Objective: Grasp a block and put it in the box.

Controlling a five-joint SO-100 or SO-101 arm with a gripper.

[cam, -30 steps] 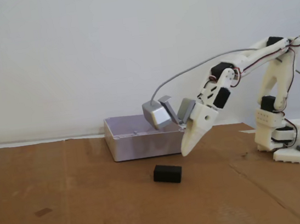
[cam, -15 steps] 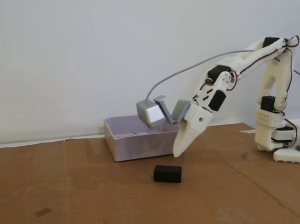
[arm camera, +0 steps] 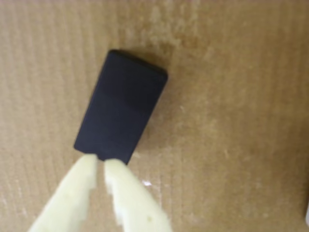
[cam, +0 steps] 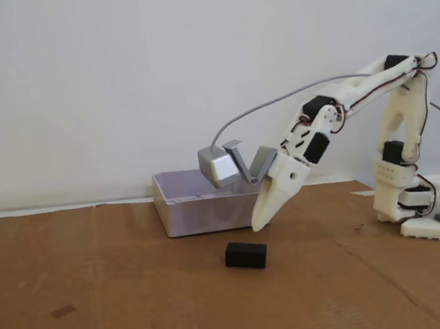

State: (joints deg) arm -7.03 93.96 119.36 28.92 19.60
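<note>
One black block lies flat on the cardboard sheet that covers the desk, out in front of the box and apart from it. The jaws hang just above and a little to the right of the block in the fixed view, not touching it. In the wrist view the block sits tilted just beyond the two pale fingertips, which stand nearly together with only a thin slit between them and nothing held. One lavender-white box stands behind, near the wall. One grey camera module with a cable rides on the single white arm.
</note>
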